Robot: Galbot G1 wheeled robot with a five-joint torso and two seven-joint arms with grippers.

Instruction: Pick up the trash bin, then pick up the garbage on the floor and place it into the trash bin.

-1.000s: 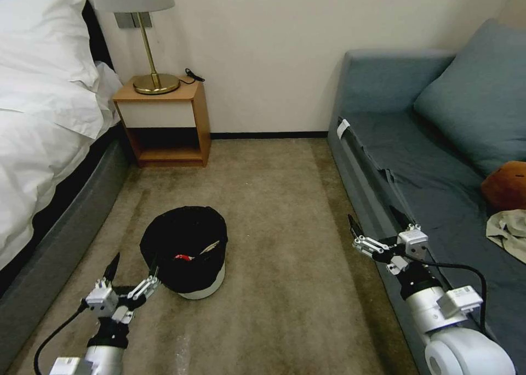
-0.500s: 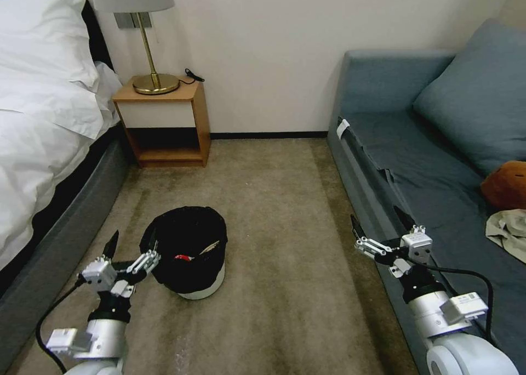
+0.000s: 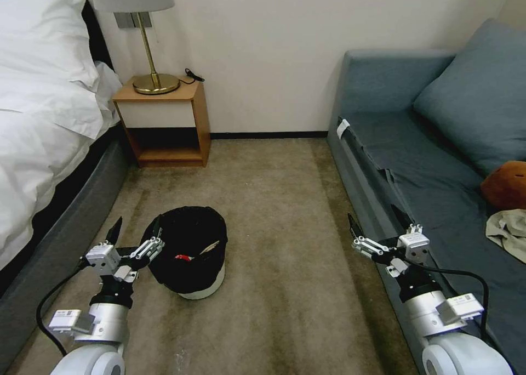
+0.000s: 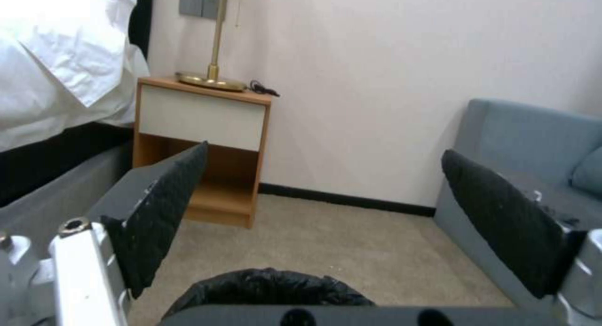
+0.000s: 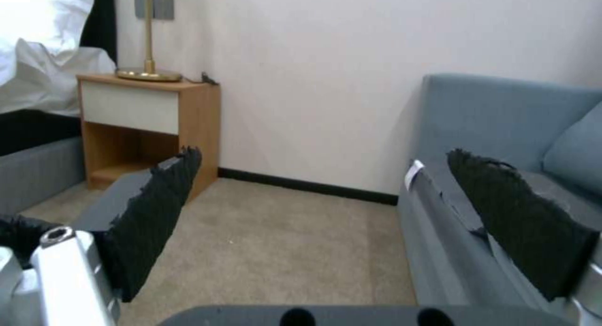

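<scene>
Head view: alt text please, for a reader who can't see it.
The trash bin stands on the floor with litter inside, between a bed and a sofa. The open left gripper is beside it; the open right gripper is near the sofa.

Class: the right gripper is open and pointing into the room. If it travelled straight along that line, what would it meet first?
Probably nothing close: ahead of the right gripper lies bare floor, then the far wall. The sofa edge runs close beside its path, so depth is uncertain.

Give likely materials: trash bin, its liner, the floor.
Trash bin: the white base looks like smooth plastic, though painted metal is possible. Liner: thin black plastic film, crinkled with glossy folds. Floor: tan short-pile carpet, matte with faint stripes.
</scene>
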